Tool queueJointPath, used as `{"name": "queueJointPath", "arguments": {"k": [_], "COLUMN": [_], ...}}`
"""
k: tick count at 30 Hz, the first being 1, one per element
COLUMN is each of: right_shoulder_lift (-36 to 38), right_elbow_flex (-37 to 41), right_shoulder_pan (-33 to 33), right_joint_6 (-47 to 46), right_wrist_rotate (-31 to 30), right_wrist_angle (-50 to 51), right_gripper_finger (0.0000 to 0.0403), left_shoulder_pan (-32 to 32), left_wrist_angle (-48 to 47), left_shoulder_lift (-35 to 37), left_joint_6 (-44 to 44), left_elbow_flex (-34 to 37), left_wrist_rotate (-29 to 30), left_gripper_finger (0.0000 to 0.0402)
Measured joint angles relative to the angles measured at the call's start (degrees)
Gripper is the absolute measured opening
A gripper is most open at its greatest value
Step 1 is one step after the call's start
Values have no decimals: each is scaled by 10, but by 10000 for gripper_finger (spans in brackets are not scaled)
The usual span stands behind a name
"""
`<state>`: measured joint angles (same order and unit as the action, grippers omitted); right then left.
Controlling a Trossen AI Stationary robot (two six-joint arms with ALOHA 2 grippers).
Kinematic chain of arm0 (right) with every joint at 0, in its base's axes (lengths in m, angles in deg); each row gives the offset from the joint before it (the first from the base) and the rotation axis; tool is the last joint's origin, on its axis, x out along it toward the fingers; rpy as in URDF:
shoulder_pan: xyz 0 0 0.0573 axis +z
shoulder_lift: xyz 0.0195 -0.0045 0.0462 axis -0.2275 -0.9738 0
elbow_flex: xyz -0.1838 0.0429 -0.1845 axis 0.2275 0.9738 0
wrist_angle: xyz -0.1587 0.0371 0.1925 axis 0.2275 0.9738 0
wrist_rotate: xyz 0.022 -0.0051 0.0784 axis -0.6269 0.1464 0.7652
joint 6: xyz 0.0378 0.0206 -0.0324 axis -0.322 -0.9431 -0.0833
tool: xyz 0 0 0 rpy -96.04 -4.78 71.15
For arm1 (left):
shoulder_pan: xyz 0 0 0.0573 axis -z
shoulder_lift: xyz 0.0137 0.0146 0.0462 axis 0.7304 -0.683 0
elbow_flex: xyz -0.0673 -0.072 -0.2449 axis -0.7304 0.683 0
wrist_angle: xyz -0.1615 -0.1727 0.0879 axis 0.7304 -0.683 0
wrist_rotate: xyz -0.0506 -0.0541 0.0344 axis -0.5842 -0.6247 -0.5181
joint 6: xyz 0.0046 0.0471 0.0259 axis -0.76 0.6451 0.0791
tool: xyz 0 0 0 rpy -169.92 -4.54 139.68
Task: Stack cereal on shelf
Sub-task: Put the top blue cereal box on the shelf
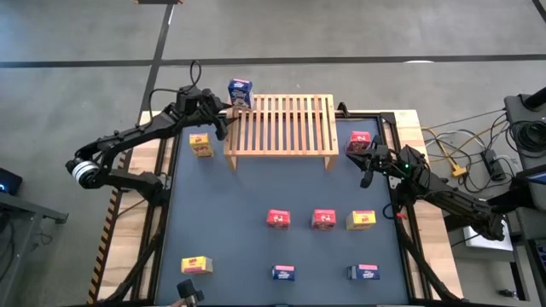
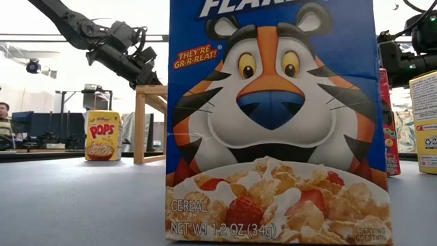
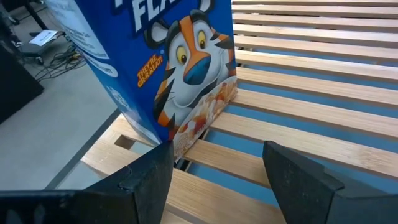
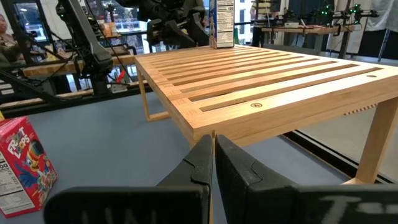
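A blue cereal box (image 1: 241, 92) stands upright on the far left corner of the wooden slatted shelf (image 1: 281, 124), its base on the slats (image 3: 186, 134). My left gripper (image 3: 217, 155) is open just in front of that box, at the shelf's left end (image 1: 217, 115). One fingertip (image 3: 155, 165) is close to the box's lower corner. My right gripper (image 4: 213, 155) is shut and holds nothing, by the shelf's right end (image 1: 368, 162), next to a red box (image 1: 359, 141). A yellow box (image 1: 200, 143) stands on the table left of the shelf.
Two red boxes (image 1: 279, 218) (image 1: 323, 218) and a yellow one (image 1: 361, 220) stand in a row mid-table. Near the front edge are a yellow box (image 1: 196, 266) and two blue ones (image 1: 283, 273) (image 1: 364, 273). One blue box fills the low view (image 2: 273, 123).
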<state>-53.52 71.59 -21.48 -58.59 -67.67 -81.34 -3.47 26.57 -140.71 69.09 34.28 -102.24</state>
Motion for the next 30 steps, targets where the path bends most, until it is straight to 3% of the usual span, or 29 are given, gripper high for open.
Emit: {"name": "queueJointPath", "arguments": {"k": [10, 17, 30], "right_shoulder_lift": [0, 0, 0], "right_elbow_flex": [0, 0, 0], "right_shoulder_pan": [0, 0, 0], "right_joint_6": [0, -1, -1], "right_wrist_rotate": [0, 0, 0], "right_wrist_angle": [0, 0, 0], "right_gripper_finger": [9, 9, 9], "left_shoulder_pan": [0, -1, 0], "left_wrist_angle": [0, -3, 29], "left_shoulder_lift": [0, 0, 0], "left_joint_6": [1, 3, 9], "left_elbow_flex": [0, 0, 0], "left_wrist_rotate": [-16, 33, 20], "left_gripper_finger": [231, 231, 231]}}
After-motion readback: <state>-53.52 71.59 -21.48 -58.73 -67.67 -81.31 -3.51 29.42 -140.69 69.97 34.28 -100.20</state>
